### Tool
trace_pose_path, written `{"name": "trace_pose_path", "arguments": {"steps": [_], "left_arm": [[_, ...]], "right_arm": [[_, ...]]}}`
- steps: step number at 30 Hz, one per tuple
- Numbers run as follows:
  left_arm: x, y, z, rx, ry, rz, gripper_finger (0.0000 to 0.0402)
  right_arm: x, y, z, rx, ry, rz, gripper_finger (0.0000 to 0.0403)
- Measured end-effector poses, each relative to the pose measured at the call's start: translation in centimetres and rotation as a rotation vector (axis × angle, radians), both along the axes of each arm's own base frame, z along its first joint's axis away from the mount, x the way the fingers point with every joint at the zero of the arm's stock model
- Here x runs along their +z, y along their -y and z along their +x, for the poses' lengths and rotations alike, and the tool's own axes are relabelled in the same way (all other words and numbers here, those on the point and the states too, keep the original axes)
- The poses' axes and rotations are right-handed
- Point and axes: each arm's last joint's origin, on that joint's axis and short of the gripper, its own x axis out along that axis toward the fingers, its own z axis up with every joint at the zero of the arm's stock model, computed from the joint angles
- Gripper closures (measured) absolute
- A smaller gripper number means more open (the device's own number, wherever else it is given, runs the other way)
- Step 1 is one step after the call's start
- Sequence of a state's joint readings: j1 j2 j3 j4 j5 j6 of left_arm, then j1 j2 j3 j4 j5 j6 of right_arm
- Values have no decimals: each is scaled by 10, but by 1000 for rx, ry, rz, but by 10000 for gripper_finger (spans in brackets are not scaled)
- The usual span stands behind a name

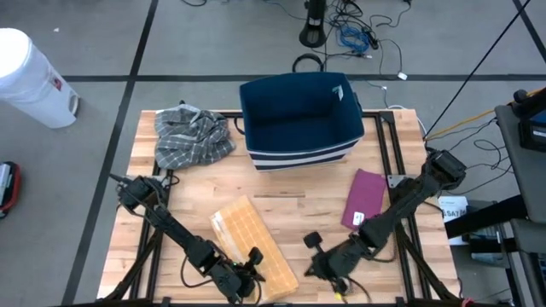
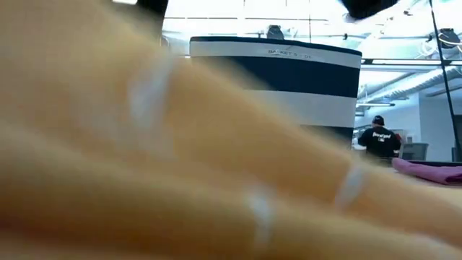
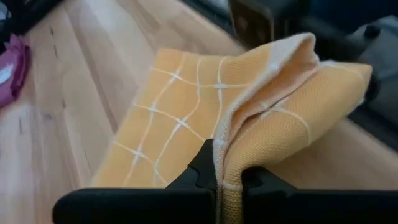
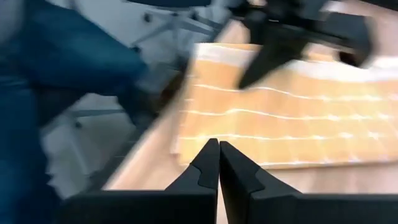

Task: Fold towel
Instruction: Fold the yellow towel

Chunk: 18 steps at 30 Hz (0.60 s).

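Observation:
The orange towel (image 1: 247, 239) with a white grid lies as a long strip near the table's near edge; it also fills the low view's foreground (image 2: 180, 166). My left gripper (image 1: 250, 266) sits at the towel's near end, shut on it (image 3: 222, 182). My right gripper (image 1: 317, 260) hovers to the right of the towel, shut and empty. In its wrist view the shut fingers (image 4: 219, 163) point at the towel's flat side (image 4: 280, 118), a short gap away. My left gripper pinches a folded-up edge of the towel (image 3: 231, 163) at its near end between its two fingers. At least two layers meet in the pinch. The pinched cloth rises in a puffed fold (image 3: 292, 74), while the rest of the towel (image 3: 168, 118) lies flat on the table.
A navy basket (image 1: 299, 119) with white stripes stands at the far middle of the table. A grey plaid cloth (image 1: 192, 136) lies crumpled at the far left, and a purple cloth (image 1: 365, 198) lies at the right. A white bin (image 1: 30, 77) stands on the floor.

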<state>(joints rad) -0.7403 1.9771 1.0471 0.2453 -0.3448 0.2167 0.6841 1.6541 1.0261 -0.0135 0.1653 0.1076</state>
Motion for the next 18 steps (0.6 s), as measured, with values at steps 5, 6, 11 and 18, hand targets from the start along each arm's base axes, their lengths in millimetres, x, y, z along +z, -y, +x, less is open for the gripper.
{"name": "trace_pose_path", "arguments": {"steps": [5, 6, 11, 18], "left_arm": [[0, 1, 0, -2, 12, 6, 396], [0, 1, 0, -11, 15, 18, 396], [1, 0, 1, -29, 30, 41, 396], [2, -3, 6, -39, 58, 63, 396]], "right_arm": [[-8, 22, 14, -102, -51, -15, 402], [-8, 23, 16, -100, -42, -21, 402], [-4, 32, 23, -77, 12, -62, 403], [-4, 64, 41, -83, 26, -107, 403]]}}
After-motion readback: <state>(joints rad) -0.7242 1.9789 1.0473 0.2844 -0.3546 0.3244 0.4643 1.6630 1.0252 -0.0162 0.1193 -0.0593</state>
